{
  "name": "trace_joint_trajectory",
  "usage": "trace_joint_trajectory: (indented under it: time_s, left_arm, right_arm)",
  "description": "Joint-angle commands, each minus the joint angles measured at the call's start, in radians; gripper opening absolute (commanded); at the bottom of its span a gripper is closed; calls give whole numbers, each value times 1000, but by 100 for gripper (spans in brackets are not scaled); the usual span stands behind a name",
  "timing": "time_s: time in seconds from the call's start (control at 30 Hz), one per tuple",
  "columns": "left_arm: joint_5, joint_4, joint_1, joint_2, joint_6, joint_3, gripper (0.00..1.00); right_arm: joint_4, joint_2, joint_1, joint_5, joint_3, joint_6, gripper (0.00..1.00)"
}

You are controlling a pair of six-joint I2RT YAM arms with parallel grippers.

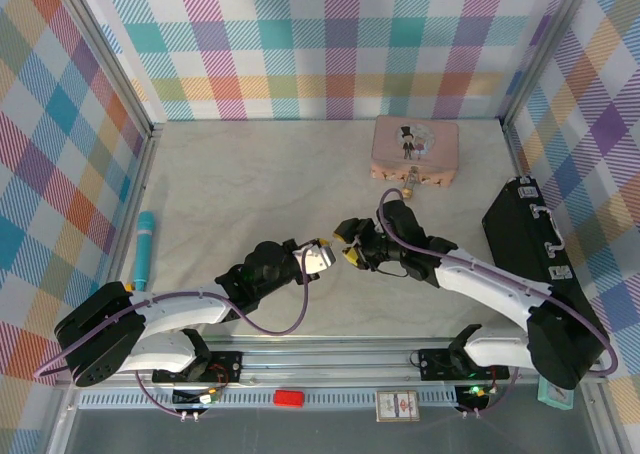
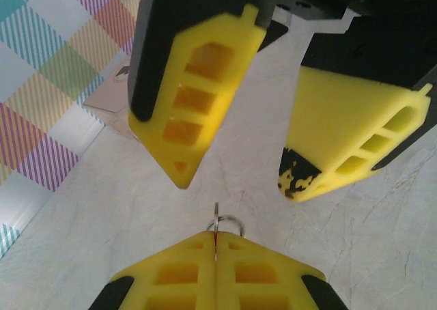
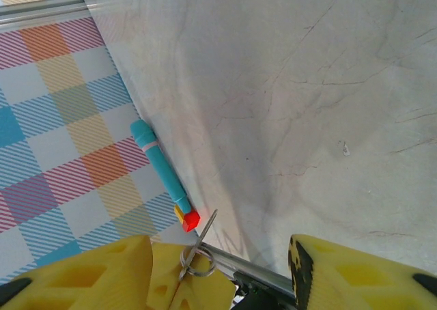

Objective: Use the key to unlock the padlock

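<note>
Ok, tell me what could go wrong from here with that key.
1. The left pincer, shut, holds the key by a thin edge with its ring loose. If the open right pincer closes off-centre for a handover, the key may twist out and drop.
2. Both pincers are crowded tip to tip, so they could collide.
3. The padlock sits away by the pink tin, so a weak grip must survive the carry.
</note>
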Motion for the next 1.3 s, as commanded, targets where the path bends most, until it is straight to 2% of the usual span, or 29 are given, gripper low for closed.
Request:
trace_joint_trajectory:
  time_s: [0.0, 0.57, 1.27]
  left_arm:
    - [28, 27, -11, 11, 13, -8, 0]
    - [26, 10, -13, 30, 17, 4, 0]
    - [-4, 11, -13, 48, 22, 11, 0]
  right_arm:
    - [63, 17, 9, -18, 29, 22, 51]
    - [119, 72, 14, -53, 43, 28, 30]
    - [131, 105, 19, -79, 31, 22, 17]
